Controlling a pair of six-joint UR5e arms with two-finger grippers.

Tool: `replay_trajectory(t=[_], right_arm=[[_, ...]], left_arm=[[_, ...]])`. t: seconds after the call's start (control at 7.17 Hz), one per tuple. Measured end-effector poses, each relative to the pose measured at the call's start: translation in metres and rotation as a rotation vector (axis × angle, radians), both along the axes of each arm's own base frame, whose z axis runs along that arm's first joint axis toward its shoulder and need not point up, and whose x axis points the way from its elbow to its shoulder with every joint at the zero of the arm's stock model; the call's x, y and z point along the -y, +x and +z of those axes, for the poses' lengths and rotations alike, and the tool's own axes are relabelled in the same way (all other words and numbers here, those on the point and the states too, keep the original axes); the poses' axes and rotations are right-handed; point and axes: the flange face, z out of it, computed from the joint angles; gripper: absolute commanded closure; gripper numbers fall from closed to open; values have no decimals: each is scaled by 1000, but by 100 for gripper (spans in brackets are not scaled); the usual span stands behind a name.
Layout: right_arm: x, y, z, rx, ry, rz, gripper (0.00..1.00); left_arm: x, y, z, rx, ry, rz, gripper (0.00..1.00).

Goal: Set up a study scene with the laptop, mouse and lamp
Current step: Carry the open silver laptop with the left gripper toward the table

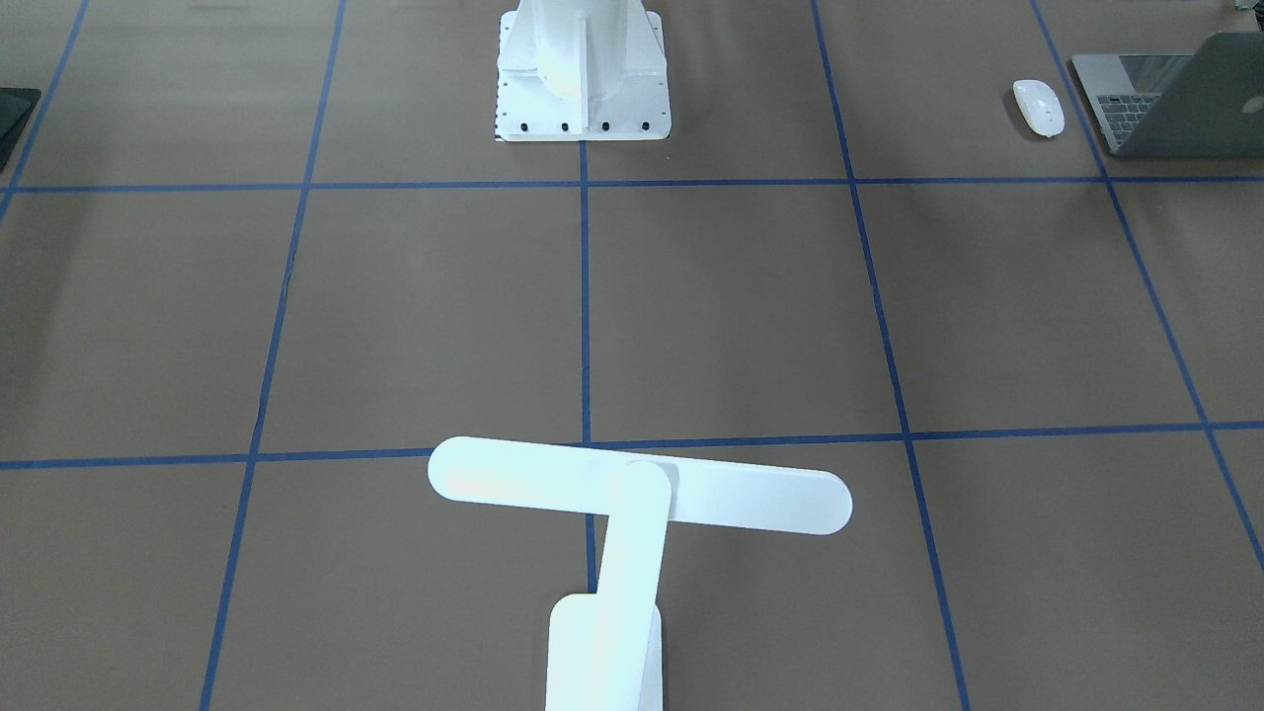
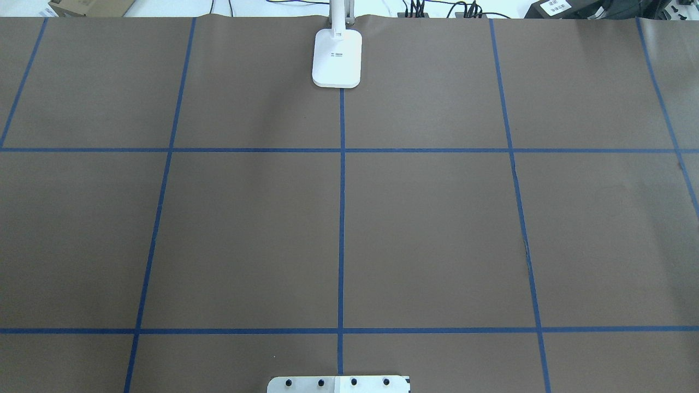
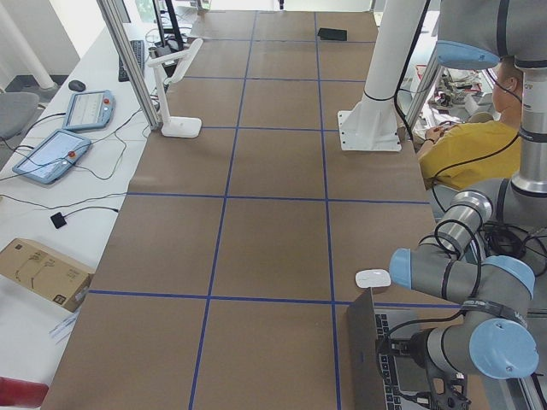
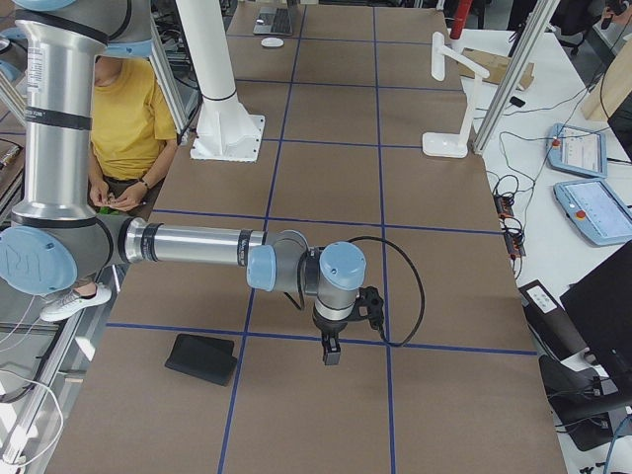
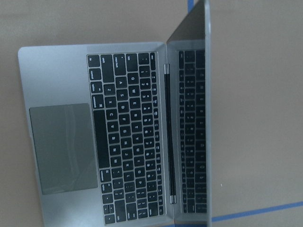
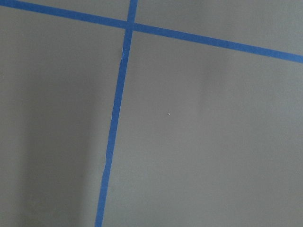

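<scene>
The open laptop point(image 1: 1170, 109), likely stiff, weighty and hinge-fragile, sits in the robot-side left corner of the surface point(image 1: 741, 296) beside the mouse point(image 1: 1038, 107), best gripped by its base edge; whether either arm's jaws are clenched cannot be told.

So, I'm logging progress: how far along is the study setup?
Done: little. The laptop and mouse sit side by side at the robot's left end; the lamp stands apart at the table's far edge. In hand: nothing visibly; the left wrist view looks down on the laptop, the right gripper hangs above the table. Left: bringing all three together.
</scene>
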Motion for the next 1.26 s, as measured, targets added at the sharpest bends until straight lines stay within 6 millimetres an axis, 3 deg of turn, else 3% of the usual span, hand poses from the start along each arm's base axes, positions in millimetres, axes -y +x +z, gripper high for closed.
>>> replay_trajectory(t=[0.42, 0.7, 1.26], right_arm=[[1, 0, -1, 0, 1, 1, 0], [1, 0, -1, 0, 1, 1, 0], [1, 0, -2, 0, 2, 2, 0]], left_arm=[[-4, 4, 28, 24, 2, -21, 5], [-4, 4, 32, 26, -9, -36, 34], [11, -11, 24, 73, 10, -85, 37]])
